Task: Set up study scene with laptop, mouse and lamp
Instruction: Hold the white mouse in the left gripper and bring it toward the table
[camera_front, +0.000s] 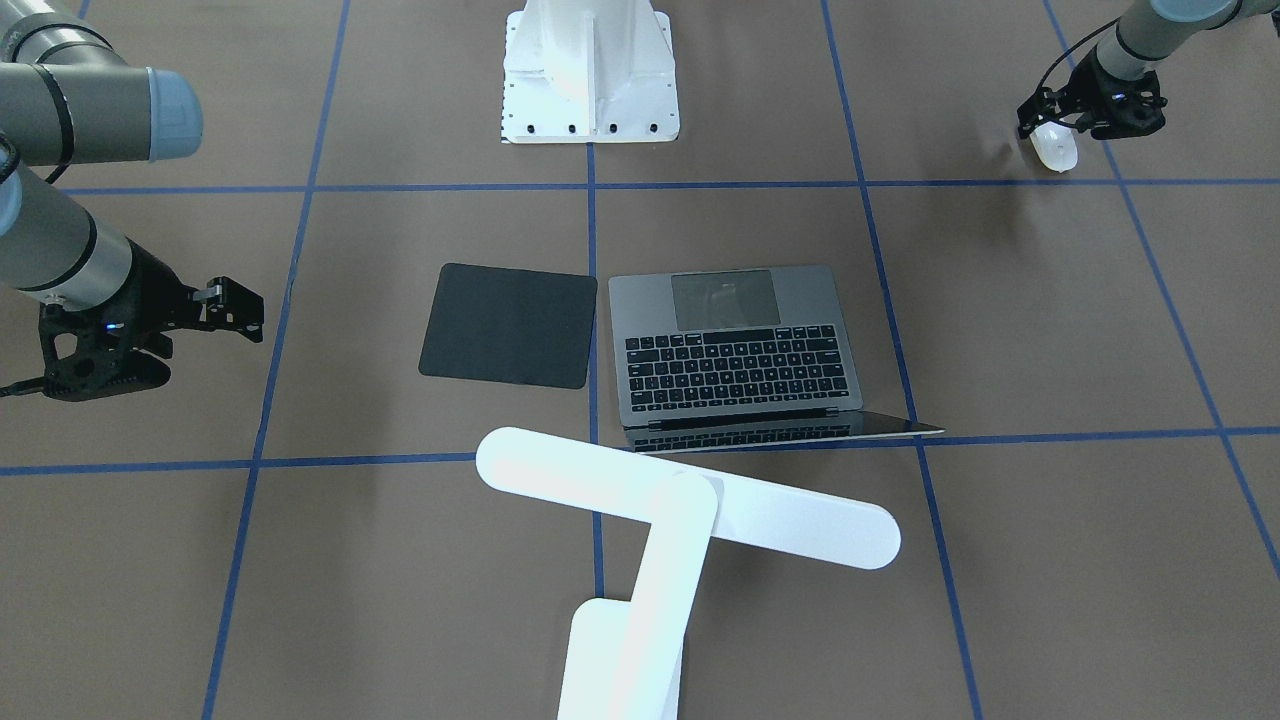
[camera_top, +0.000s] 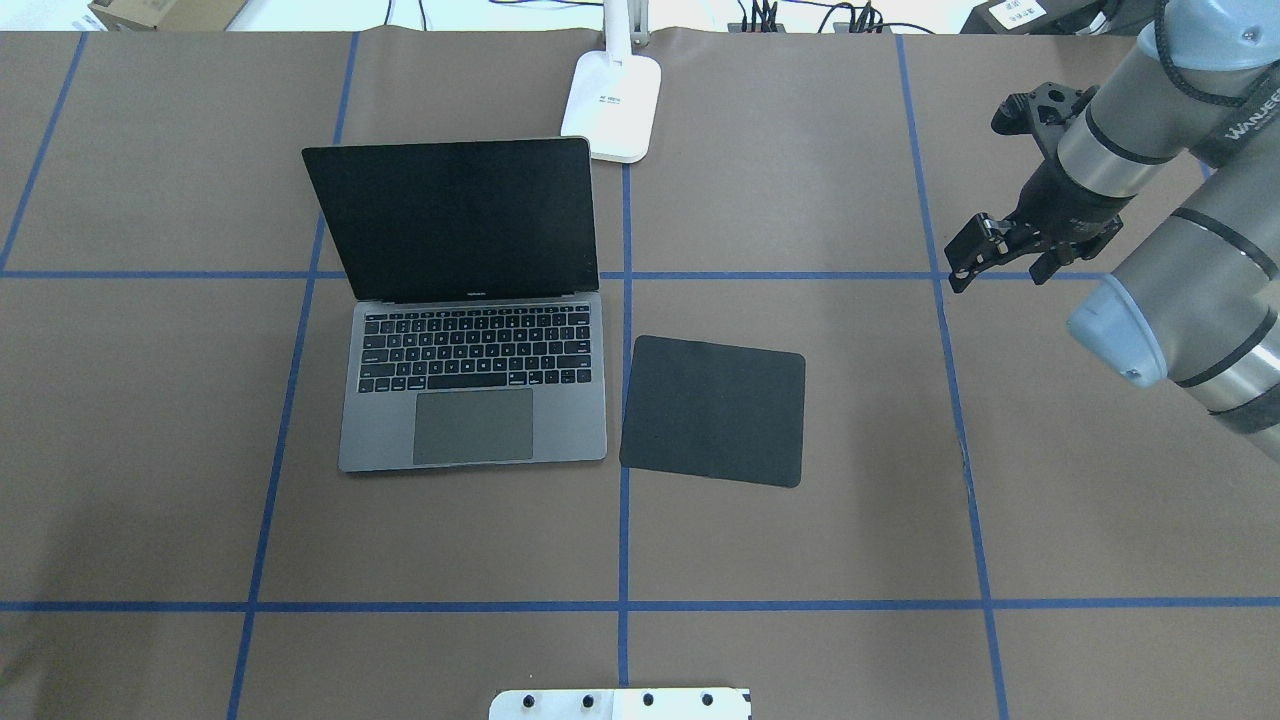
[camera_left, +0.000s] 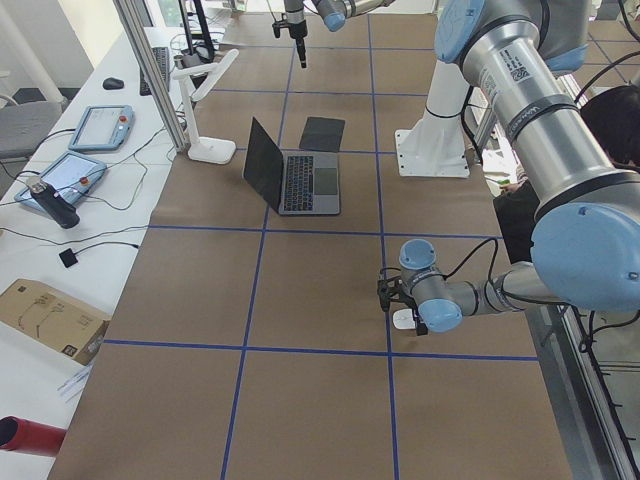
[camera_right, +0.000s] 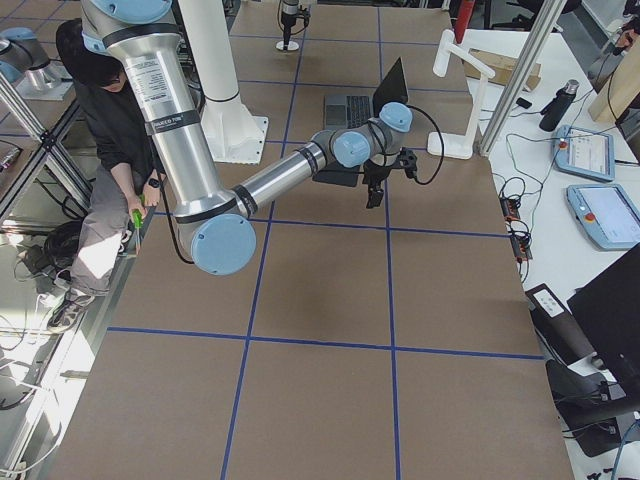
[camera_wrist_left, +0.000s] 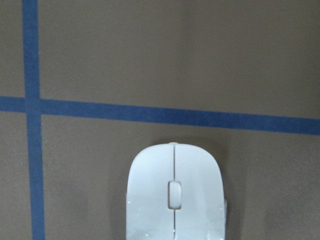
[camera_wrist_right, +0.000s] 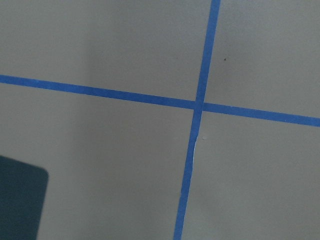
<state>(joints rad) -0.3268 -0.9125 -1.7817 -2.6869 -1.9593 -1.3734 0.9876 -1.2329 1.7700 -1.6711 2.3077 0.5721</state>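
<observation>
Mouse (camera_wrist_left: 174, 195) just beneath left gripper (camera_front: 1050, 127)

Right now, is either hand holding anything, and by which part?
The right hand holds nothing. The left hand sits at the rear of the mouse; whether it grips cannot be told.

The mouse pad (camera_top: 713, 410) has bare table (camera_top: 850, 560) open on its robot-ward side and toward the robot's right, but the open laptop (camera_top: 470, 400) sits just beside its other edge, its raised screen (camera_top: 450, 215) and the lamp (camera_front: 680, 500) behind it leaving the far side open, and the white pedestal (camera_front: 590, 70) stands at the robot's edge
</observation>
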